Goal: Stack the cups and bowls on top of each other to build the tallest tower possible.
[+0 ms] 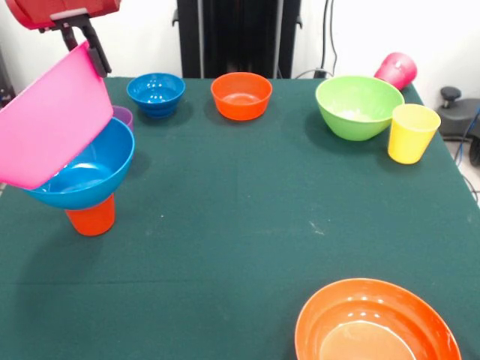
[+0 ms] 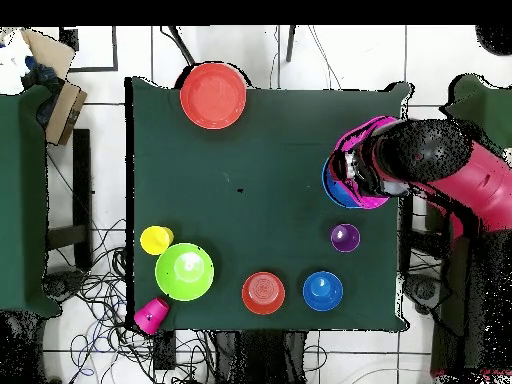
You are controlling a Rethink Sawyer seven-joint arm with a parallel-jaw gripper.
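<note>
My gripper [image 1: 95,60] is shut on the rim of the very large pink bowl [image 1: 52,124], at the table's left in the front view. The pink bowl hangs steeply tilted, its lower side over the medium blue bowl [image 1: 86,172]. That blue bowl sits on an upright orange cup [image 1: 91,217] and leans a little. A purple cup [image 1: 124,115] stands just behind this stack. In the overhead view the pink bowl [image 2: 372,128] and the arm cover most of the blue bowl [image 2: 334,192].
Along the far side stand a small blue bowl [image 1: 156,93], a small orange bowl [image 1: 241,95] and a lime green bowl [image 1: 358,106]. A yellow cup [image 1: 412,133] stands beside the green bowl; a magenta cup [image 1: 396,70] lies tipped at the corner. A large orange bowl [image 1: 375,324] sits near front.
</note>
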